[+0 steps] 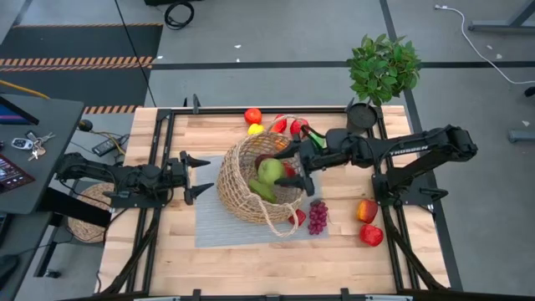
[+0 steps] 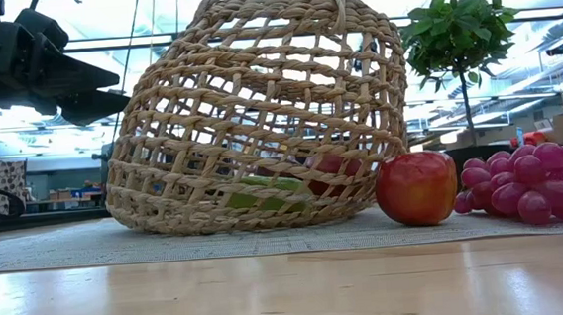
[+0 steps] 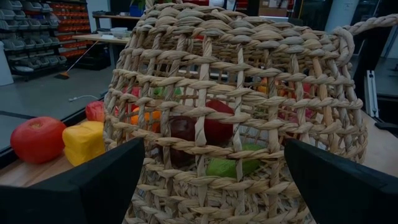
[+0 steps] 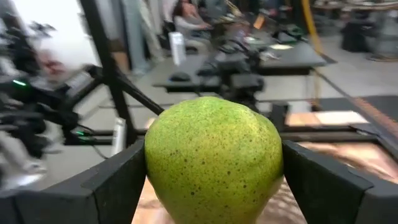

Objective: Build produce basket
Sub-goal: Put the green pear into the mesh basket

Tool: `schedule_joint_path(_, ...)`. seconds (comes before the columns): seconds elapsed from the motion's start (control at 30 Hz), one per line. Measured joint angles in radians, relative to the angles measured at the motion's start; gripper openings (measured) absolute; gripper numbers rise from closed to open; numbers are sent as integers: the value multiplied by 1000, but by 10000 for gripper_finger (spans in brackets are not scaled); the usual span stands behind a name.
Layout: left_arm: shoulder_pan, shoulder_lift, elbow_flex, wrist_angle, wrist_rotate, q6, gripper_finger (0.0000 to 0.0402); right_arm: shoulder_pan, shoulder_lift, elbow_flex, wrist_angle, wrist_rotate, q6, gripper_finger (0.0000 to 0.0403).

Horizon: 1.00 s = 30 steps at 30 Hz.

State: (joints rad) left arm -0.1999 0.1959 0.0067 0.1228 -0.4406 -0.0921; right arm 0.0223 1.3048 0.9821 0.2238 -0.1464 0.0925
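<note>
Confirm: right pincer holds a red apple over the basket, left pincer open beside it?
Not quite. The right pincer holds a green pear, not a red apple; the right wrist view shows it plainly. The rest stands: it is over the basket, and the left pincer is open beside it.

In the left wrist view, pieces inside the basket are seen only through gaps in the weave; red, orange and green patches are made out, but shapes cannot be told. In the low view its handle is cut off by the top edge. The green pear is cropped at the bottom edge, and the room behind it is blurred.
</note>
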Motion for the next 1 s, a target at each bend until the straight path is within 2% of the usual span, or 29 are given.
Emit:
schedule_joint_path(0.27, 0, 0, 0, 0, 0, 0, 394, 37, 5, 0, -131, 224, -11, 355)
schedule_joint_path(0.4, 0, 0, 0, 0, 0, 0, 394, 55, 47, 1, -134, 322, -11, 355)
schedule_joint_path(0.5, 0, 0, 0, 0, 0, 0, 394, 57, 101, 1, -142, 361, -10, 355)
schedule_joint_path(0.7, 0, 0, 0, -1, 0, 0, 394, 20, 180, 1, -166, 365, -15, 355)
schedule_joint_path(1.0, 0, 0, 0, -1, 0, 0, 394, -12, 167, 0, -313, 523, -49, 355)
